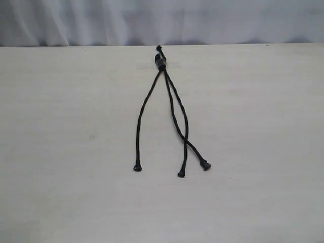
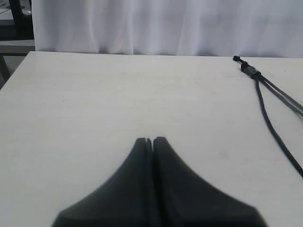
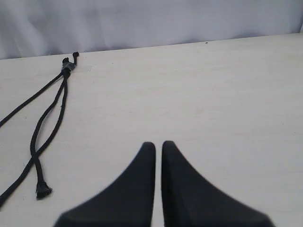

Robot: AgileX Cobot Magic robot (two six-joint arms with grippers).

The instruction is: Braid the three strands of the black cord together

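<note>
Three strands [image 1: 136, 147] loose on table [image 1: 253, 126], two crossing

A pale, wood-grained counter [image 1: 263, 131] carries a thin black woven cord [image 1: 161, 63], knotted near the counter's far edge. Its 3 strands [image 1: 143, 114] fan out flat; the 2 right ones cross just above their flared tips [image 1: 137, 167].

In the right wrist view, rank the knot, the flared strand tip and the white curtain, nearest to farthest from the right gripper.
1. Flared strand tip, lying near the right gripper.
2. Knot, by the far edge of the table.
3. White curtain, behind the table.
</note>
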